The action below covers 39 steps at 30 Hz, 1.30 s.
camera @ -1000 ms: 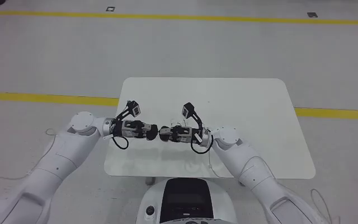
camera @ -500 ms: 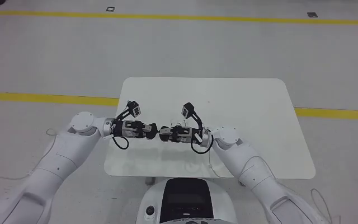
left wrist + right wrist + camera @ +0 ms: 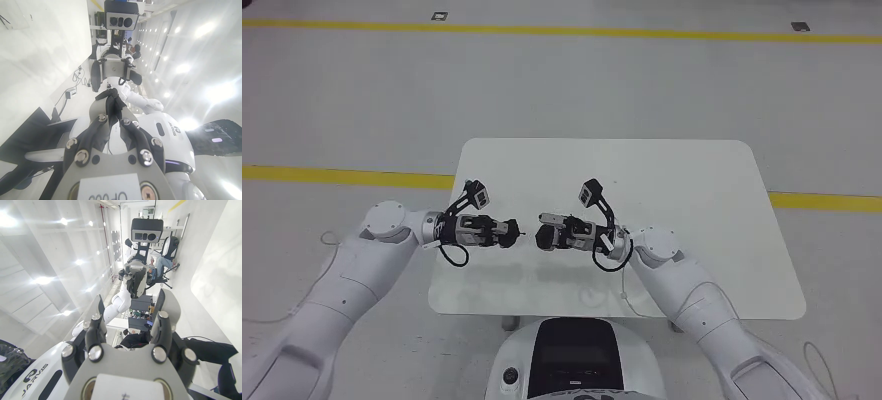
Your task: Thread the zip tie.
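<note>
- The zip tie (image 3: 101,96) is a short black strip pinched at the tip of the left gripper (image 3: 112,100). The left fingers (image 3: 95,108) are pressed together on it.
- One short end of the zip tie juts forward out of the pinch, and the rest runs back between the two pads. How much of it lies inside cannot be told.
- From above, a thin dark tip shows past the left fingertips, pointing across the gap toward the right gripper (image 3: 542,232). The tie's long axis runs roughly along the line between the two grippers.
- The right gripper's fingers (image 3: 170,302) are spread wide with nothing between them. In its wrist view it faces the left gripper head-on, with the black tie showing there.
- The two grippers are held level with each other above the near part of the white counter (image 3: 692,180). They are near one another but apart. The zip tie is up in the air, not lying on the counter.
</note>
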Tool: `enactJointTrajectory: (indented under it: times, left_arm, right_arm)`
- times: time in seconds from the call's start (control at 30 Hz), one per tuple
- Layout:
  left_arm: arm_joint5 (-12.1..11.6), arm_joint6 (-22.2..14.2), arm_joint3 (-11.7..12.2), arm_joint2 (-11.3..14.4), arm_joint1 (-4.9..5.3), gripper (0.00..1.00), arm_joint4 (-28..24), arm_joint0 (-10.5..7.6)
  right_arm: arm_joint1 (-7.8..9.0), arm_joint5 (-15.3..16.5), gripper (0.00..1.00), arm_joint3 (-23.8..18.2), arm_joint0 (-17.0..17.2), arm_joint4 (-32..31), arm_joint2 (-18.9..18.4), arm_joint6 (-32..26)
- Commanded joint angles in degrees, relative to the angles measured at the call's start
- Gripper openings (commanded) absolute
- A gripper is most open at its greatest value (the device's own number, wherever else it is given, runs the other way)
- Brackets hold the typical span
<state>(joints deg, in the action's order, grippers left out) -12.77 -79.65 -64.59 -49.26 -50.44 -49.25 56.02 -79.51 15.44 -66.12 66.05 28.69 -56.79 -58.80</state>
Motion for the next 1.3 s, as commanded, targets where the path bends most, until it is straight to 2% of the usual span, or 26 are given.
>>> enactJointTrajectory:
  times: [0.0, 0.07, 0.33, 0.37, 0.47, 0.5, 0.53, 0.6, 0.77, 1.0, 1.13, 1.27]
  left_arm:
    - [0.0, 0.0, -0.5, 0.3, 0.01, 0.00, -0.5, 0.23]
    - [1.3, 0.0, -0.8, 0.8, 0.31, 0.00, 1.5, -0.24]
    - [1.3, 0.0, -0.8, 0.8, 0.31, 0.00, 1.5, -0.24]
    - [1.3, 0.8, -1.2, 0.8, 0.26, 0.00, 1.5, -0.03]
    - [-4.0, 6.1, -1.3, 0.6, 0.16, 0.00, 5.7, 0.21]
    - [-5.9, 5.9, -1.2, 0.4, 0.01, 0.00, 4.4, 0.68]
    - [-6.7, 5.1, -0.9, 0.1, -0.09, 0.00, 2.8, 0.87]
    - [-6.7, 3.2, -0.5, -1.2, -0.21, 0.00, 3.3, 0.56]
    - [-6.7, 0.0, 0.6, -6.0, -1.45, 0.00, 3.2, 2.15]
    - [-6.7, 0.0, -0.5, -11.3, -3.36, 0.00, 5.6, 4.75]
    - [-6.7, 0.0, -1.1, -13.2, -4.31, 0.00, 5.9, 5.83]
    - [-6.7, 0.0, 0.1, -13.1, -4.64, 0.00, 7.5, 5.99]
  right_arm:
    - [0.08, -0.1, 1.00, -0.2, 0.1, -0.2, 0.0, 0.0]
    - [0.08, -0.1, 1.00, -0.2, 0.1, -0.2, 0.0, 0.0]
    - [0.08, -0.1, 1.00, -0.2, 0.1, -0.2, 0.0, 0.0]
    - [0.08, -0.1, 1.00, -0.2, 0.1, -0.2, 0.0, 0.0]
    - [0.08, -0.1, 1.00, -0.2, 0.1, -0.2, 0.0, 0.0]
    - [0.08, -0.1, 1.00, -0.2, 0.1, -0.2, 0.0, 0.0]
    - [0.08, -0.1, 1.00, -0.2, 0.1, -0.2, 0.0, 0.0]
    - [0.08, -0.1, 1.00, -0.2, 0.1, -0.2, 0.0, 0.0]
    - [0.08, -0.1, 1.00, -0.2, 0.1, -0.2, 0.0, 0.0]
    - [0.08, -0.1, 1.00, -0.2, 0.1, -0.2, 0.0, 0.0]
    - [0.08, -0.1, 1.00, -0.2, 0.1, -0.2, 0.0, 0.0]
    - [0.08, -0.1, 1.00, -0.2, 0.1, -0.2, 0.0, 0.0]
